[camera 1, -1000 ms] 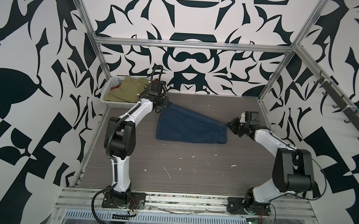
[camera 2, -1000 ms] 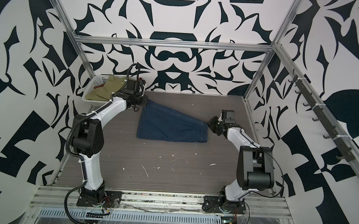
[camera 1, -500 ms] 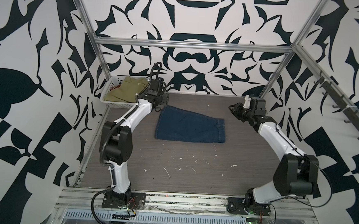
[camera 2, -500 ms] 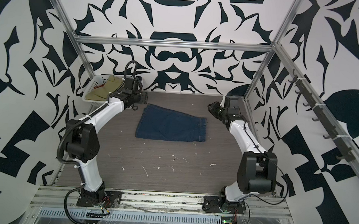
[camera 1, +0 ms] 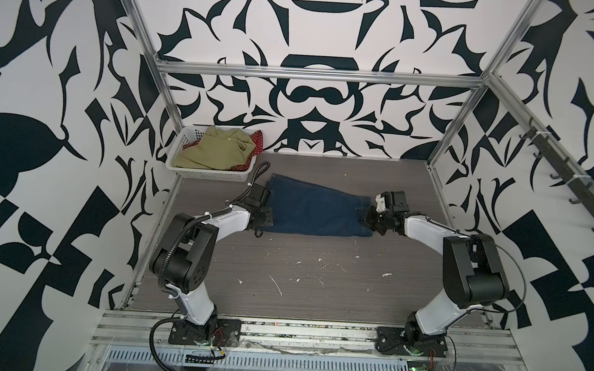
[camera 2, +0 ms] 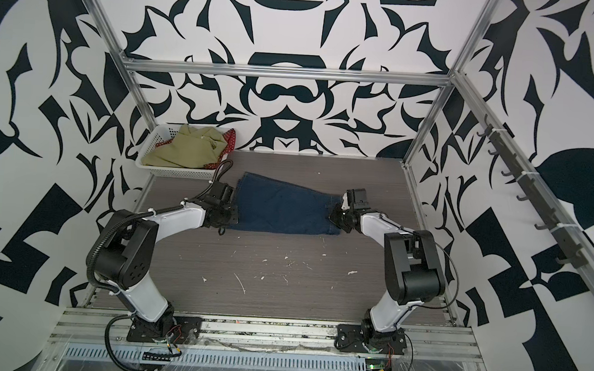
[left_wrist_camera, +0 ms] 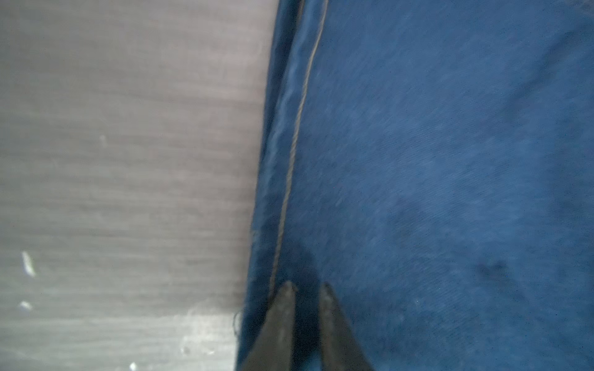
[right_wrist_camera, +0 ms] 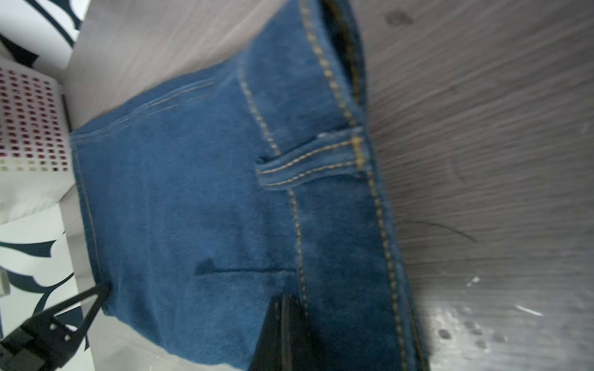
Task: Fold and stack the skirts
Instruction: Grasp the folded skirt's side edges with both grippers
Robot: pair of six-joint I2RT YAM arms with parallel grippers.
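Grey woodgrain table (camera 1: 318, 283) w/ white flecks. On it, denim skirt (camera 1: 317, 212) lies flat just beside the white basket (camera 1: 211, 176), hem end toward the basket, waistband end away from it. Olive skirt (camera 1: 216, 149) sits crumpled in the basket over the red polka-dot skirt (camera 1: 257, 143), only its corners showing.

L gripper (left_wrist_camera: 307, 289) is at the basket-side hem: jaws nearly together, slim gap, tips on the denim. Can't tell if cloth is pinched. R gripper (right_wrist_camera: 284, 303) is at the end far from the basket, by the waistband, jaws fully closed. Unclear if it has cloth.

Handling: denim is prob. the heaviest and stiffest of the 3, creases well, not slippery, seams bulky. Best hold is prob. hem corners plus waistband corners near the belt loop (right_wrist_camera: 308, 162), pinching all layers.
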